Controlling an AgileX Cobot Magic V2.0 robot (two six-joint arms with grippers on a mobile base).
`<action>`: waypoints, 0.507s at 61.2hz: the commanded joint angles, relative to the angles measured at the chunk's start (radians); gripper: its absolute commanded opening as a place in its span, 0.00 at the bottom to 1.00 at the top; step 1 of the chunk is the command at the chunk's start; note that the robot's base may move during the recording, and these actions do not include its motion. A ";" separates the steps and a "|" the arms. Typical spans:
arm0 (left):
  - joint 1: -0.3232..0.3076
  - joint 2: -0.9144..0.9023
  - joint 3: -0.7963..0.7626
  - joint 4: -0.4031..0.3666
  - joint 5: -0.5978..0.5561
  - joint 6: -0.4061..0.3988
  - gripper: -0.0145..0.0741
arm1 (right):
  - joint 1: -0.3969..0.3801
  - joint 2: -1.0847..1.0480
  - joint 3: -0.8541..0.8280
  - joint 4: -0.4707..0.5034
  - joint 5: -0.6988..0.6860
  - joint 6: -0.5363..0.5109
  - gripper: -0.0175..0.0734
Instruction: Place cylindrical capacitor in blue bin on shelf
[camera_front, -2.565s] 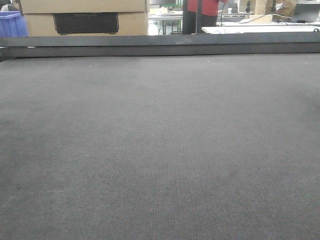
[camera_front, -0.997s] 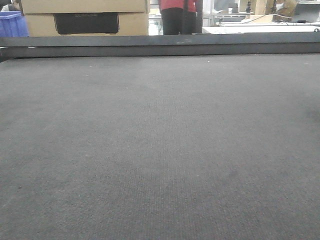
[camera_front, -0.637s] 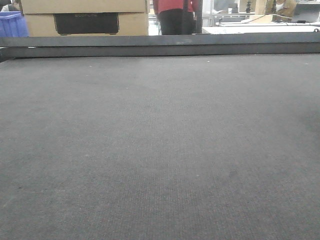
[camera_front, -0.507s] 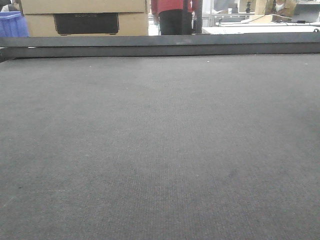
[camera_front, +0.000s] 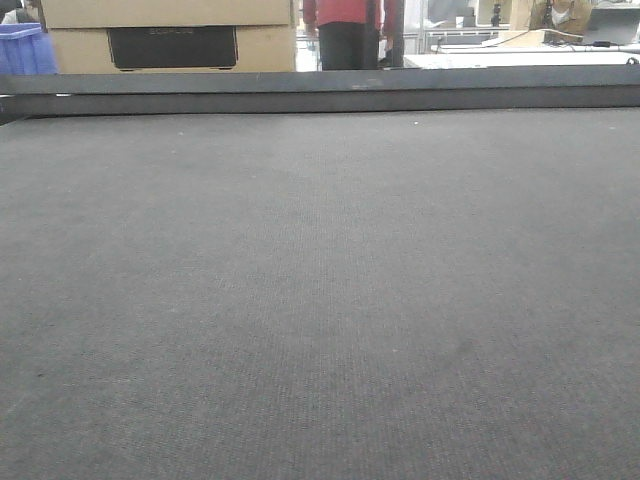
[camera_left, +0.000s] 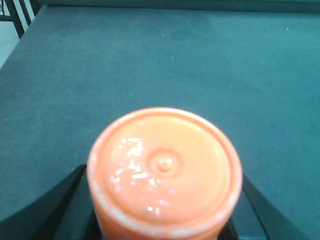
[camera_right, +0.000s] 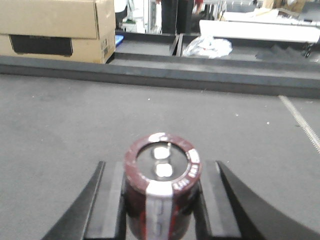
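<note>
Holding stage: R gripper (camera_right: 161, 205) clamped on upright cylindrical capacitor (camera_right: 162, 172), over grey mat (camera_right: 60, 115); L gripper (camera_left: 164, 220) clamped on orange cylinder (camera_left: 164, 167). Shelf unseen, blue bin in view; next, I'd judge: locate shelf, carry level.

The counter (camera_front: 320, 300) lies open ahead of us up to a low rail (camera_front: 320, 92) across its far edge; past it stand a box (camera_front: 170, 12) and a person (camera_front: 345, 35). Our left fingers (camera_left: 50, 215) are filled by an orange cylinder (camera_left: 164, 172), our right fingers (camera_right: 235, 215) by the capacitor (camera_right: 162, 185).
</note>
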 joint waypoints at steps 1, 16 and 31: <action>-0.024 -0.016 0.030 -0.011 -0.049 0.000 0.04 | 0.004 -0.005 -0.006 -0.015 -0.016 -0.011 0.03; -0.032 -0.018 0.032 -0.008 -0.052 0.000 0.04 | 0.004 -0.005 -0.006 -0.015 -0.012 -0.011 0.03; -0.032 -0.018 0.030 -0.008 -0.052 0.000 0.04 | 0.004 -0.005 -0.006 -0.015 -0.014 -0.011 0.03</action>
